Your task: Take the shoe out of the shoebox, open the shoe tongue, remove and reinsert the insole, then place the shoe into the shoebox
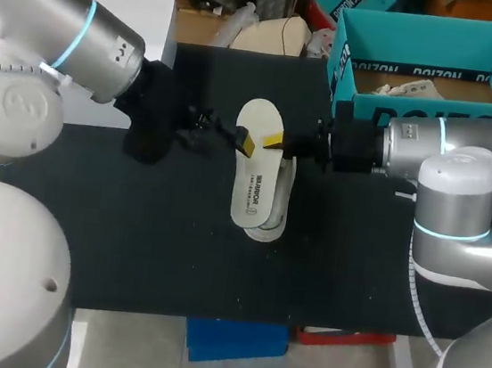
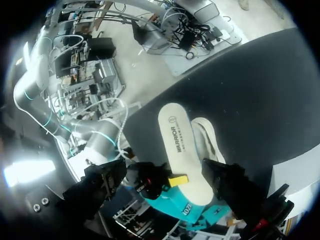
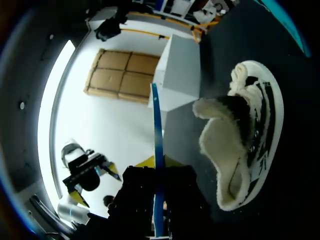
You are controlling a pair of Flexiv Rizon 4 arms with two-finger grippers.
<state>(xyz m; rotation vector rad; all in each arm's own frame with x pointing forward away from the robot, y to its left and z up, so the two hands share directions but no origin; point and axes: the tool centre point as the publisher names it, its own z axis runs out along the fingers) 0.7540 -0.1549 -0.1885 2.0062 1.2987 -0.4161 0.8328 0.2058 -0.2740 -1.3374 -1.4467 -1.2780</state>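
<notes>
A white insole (image 1: 256, 163) hangs above the white shoe (image 1: 274, 222), which lies on the black table mat. My right gripper (image 1: 276, 140) is shut on the insole's edge near its toe end. In the right wrist view the insole (image 3: 157, 150) shows edge-on as a thin blue line between that gripper's (image 3: 160, 210) fingers, with the fleece-lined shoe (image 3: 245, 150) lying beside it. My left gripper (image 1: 241, 138) is at the insole's other edge, wide open. In the left wrist view its dark fingers (image 2: 235, 187) stand apart on either side of the insole (image 2: 180, 150). The teal shoebox (image 1: 435, 32) stands at the back right.
A white box (image 1: 149, 20) stands at the back left of the table, also seen beyond the shoe in the right wrist view (image 3: 182, 70). Black mat (image 1: 151, 226) stretches in front of the shoe and to its left.
</notes>
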